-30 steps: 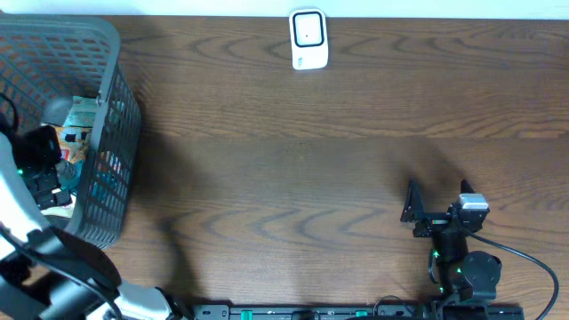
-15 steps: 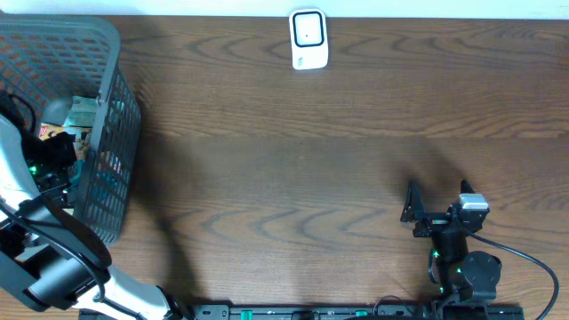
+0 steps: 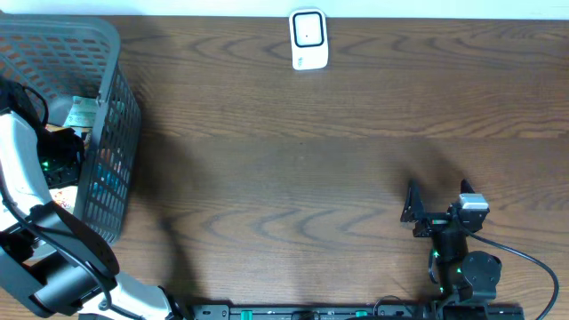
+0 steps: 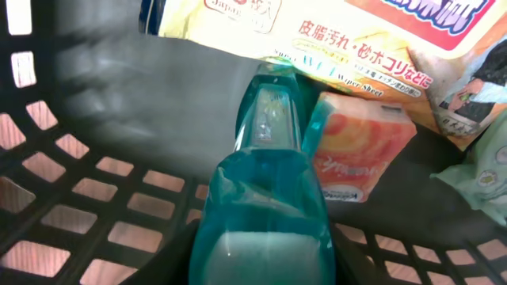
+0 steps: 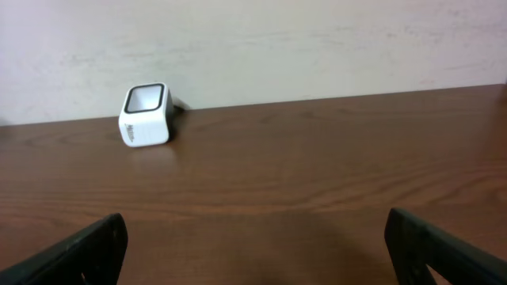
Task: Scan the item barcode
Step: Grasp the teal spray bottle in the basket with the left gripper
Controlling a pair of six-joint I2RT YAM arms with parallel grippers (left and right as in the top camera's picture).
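A teal translucent bottle [image 4: 265, 206] lies in the grey mesh basket [image 3: 107, 53] at the table's left end. My left gripper [image 4: 261, 265] reaches down into that basket [image 3: 60, 153]. Its dark fingers press against both sides of the bottle's body, shut on it. The white barcode scanner [image 3: 308, 39] stands at the table's far edge, and the right wrist view also shows the scanner [image 5: 146, 115]. My right gripper [image 3: 436, 213] rests near the front right, open, with nothing between its fingers [image 5: 87, 249].
Beside the bottle in the basket lie an orange packet [image 4: 366, 154], a yellow wipes pack [image 4: 356, 32] and a pale green item [image 4: 483, 170]. The basket's mesh wall [image 4: 87, 198] closes in on the left gripper. Brown tabletop [image 3: 293, 178] stretches between basket and right arm.
My left arm has pushed deeper into the basket, and its jaws have closed from wide open onto the teal bottle. The right arm has not moved.
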